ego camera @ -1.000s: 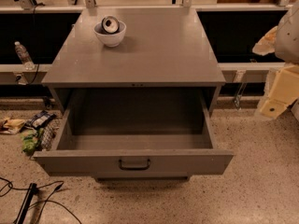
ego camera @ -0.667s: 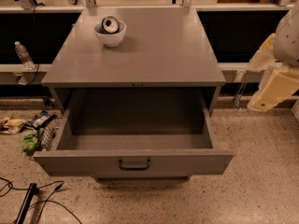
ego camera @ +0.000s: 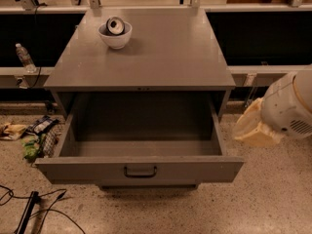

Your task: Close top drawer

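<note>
Speckled terrazzo floor and a dark run of benching frame the scene as the robot's gripper (the cream-coloured end of a white arm) hangs low at the right edge of the view. Whether it is apart or together cannot be told. It is near the right-hand side wall of the top drawer and touches nothing. The drawer lies toward picture-left of the gripper, pulled fully out of the grey cabinet, its deep box bare inside. Its long front runs side to side across the view, with the small dark handle at centre, facing the camera. Closing it likely means pushing that front face straight back toward the cabinet, so the gripper would probably have to come round ahead of the front before pressing. On the worktop above sits a white bowl holding a can. Litter and cables lie on the floor at left.
</note>
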Robot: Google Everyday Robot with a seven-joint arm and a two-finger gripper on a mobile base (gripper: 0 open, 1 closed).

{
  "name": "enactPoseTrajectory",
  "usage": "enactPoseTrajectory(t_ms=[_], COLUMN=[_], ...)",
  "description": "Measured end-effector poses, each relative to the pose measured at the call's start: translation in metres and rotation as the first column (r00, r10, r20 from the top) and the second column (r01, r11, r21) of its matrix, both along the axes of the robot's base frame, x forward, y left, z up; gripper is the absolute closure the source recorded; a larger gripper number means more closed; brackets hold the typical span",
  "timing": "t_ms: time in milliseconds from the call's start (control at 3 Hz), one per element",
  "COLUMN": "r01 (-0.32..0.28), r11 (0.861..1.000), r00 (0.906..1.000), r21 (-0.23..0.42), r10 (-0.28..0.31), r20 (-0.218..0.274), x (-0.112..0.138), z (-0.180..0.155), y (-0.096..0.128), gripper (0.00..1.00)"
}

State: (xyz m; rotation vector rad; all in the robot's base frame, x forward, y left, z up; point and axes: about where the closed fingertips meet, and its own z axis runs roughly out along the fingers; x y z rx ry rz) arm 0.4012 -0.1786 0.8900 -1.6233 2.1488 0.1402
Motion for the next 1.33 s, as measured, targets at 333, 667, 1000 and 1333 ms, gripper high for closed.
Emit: enactPoseTrajectory(t_ms=[333,667,1000,1333], r01=[-0.044,-0.044,-0.068,-0.151], r11=[0.995,0.995,0.993,0.982], r00=[0.9990,0.9990,0.9968,0.9864], r21=[0.090,0.090,0.099,0.112], r10=[0.044,0.044,0.072,0.158], r20=[0.001,0.001,-0.036,-0.047], x=[-0.007,-0.007,-0.010,-0.011], z=[-0.065,-0.065,-0.099,-0.125], y=[0.025,0.025,0.036,0.049], gripper=[1.00,1.00,1.00,1.00])
